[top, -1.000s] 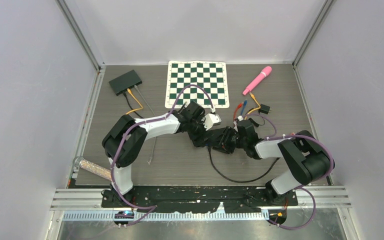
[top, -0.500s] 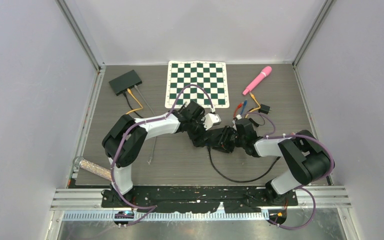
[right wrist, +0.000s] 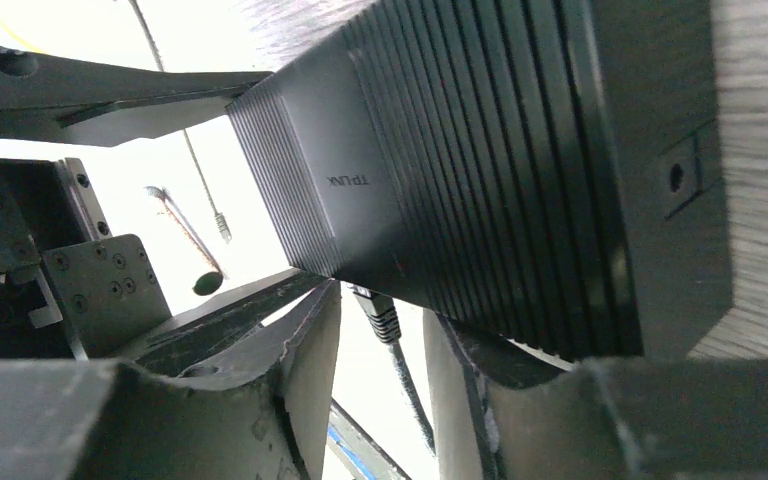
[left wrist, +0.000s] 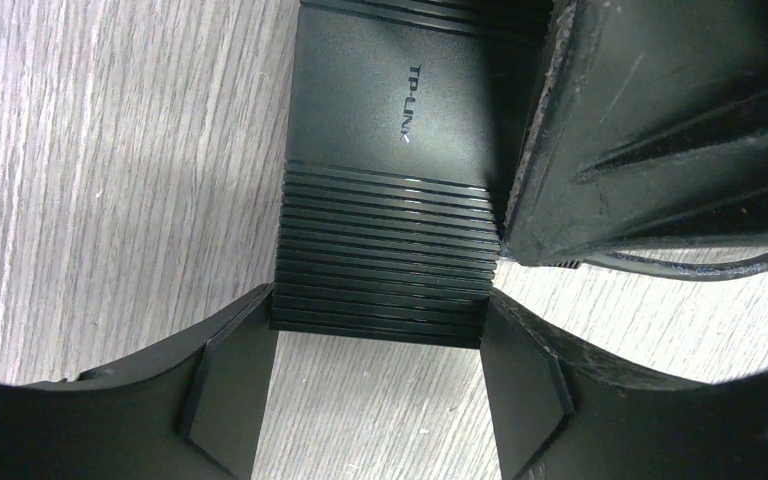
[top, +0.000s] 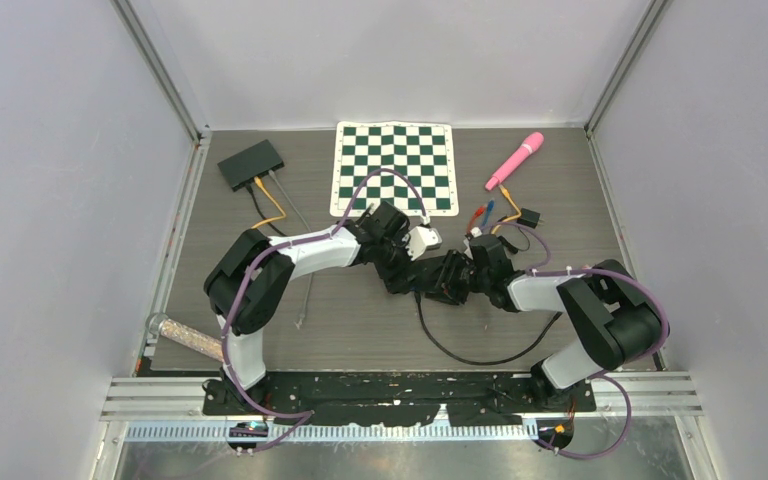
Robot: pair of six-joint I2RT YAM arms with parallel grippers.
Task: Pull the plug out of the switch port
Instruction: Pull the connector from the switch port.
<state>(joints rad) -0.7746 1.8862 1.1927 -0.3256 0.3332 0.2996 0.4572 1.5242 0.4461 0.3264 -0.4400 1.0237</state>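
A black TP-Link switch point(left wrist: 390, 150) lies on the wood table, mostly hidden under both grippers in the top view point(top: 428, 277). My left gripper point(left wrist: 380, 390) is shut on the switch's ribbed end, one pad against each side. A black plug point(right wrist: 380, 315) sits in a port on the switch's long side, and its cable point(right wrist: 412, 395) hangs away from it. My right gripper point(right wrist: 385, 370) is open, with a finger on each side of the plug and a gap to both. One right finger point(left wrist: 660, 130) shows in the left wrist view.
A second black switch point(top: 251, 163) with orange and grey cables sits at the back left. A chessboard mat point(top: 395, 167), a pink wand point(top: 516, 159) and loose coloured plugs point(top: 488, 215) lie behind. The black cable loops point(top: 465, 357) toward the front. A glittery tube point(top: 185, 337) lies at the left edge.
My right gripper has stayed about where it was. The left arm and the switch have not visibly moved.
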